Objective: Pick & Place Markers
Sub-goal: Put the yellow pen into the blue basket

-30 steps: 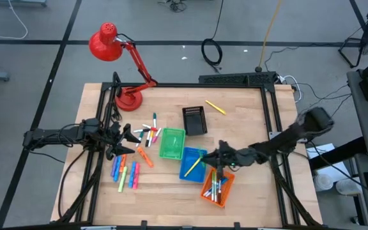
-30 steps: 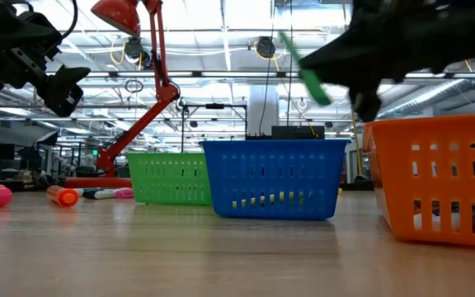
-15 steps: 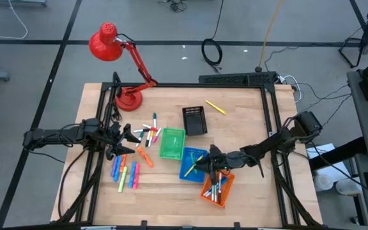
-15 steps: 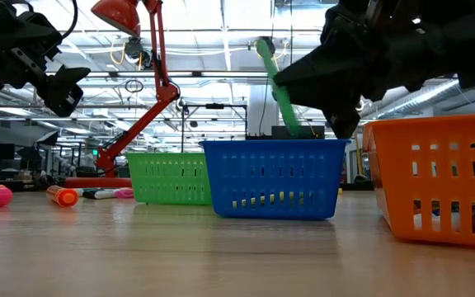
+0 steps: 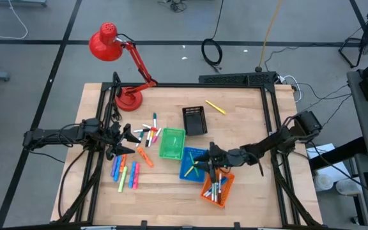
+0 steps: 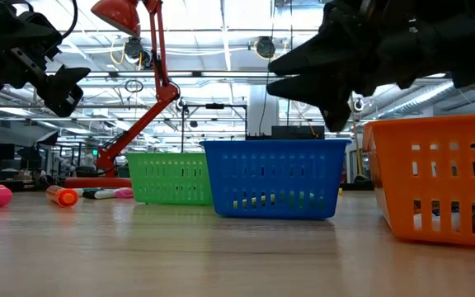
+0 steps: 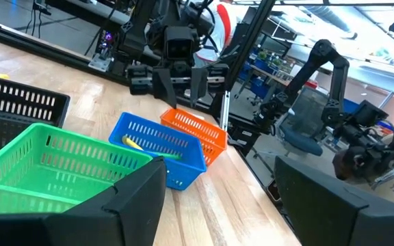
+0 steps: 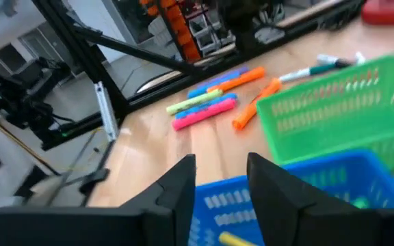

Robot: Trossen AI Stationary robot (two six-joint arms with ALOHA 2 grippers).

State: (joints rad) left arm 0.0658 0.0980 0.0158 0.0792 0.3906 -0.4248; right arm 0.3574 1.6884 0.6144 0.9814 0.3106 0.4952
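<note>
Our right gripper (image 5: pixel 204 163) hovers parted and empty over the blue basket (image 5: pixel 190 167); left gripper (image 5: pixel 133 137) waits open. Loose markers (image 5: pixel 147 135) at nine o'clock are light, stiff, slick; we'd pinch mid-barrel.

Short thin mixed-colour markers (image 5: pixel 147 135) scattered flat at table's 9 o'clock; more lying in blue mesh basket (image 5: pixel 185 169) and orange mesh basket (image 5: pixel 225 185), 5 o'clock; lone yellow marker (image 5: pixel 215 107) at 1 o'clock.
</note>
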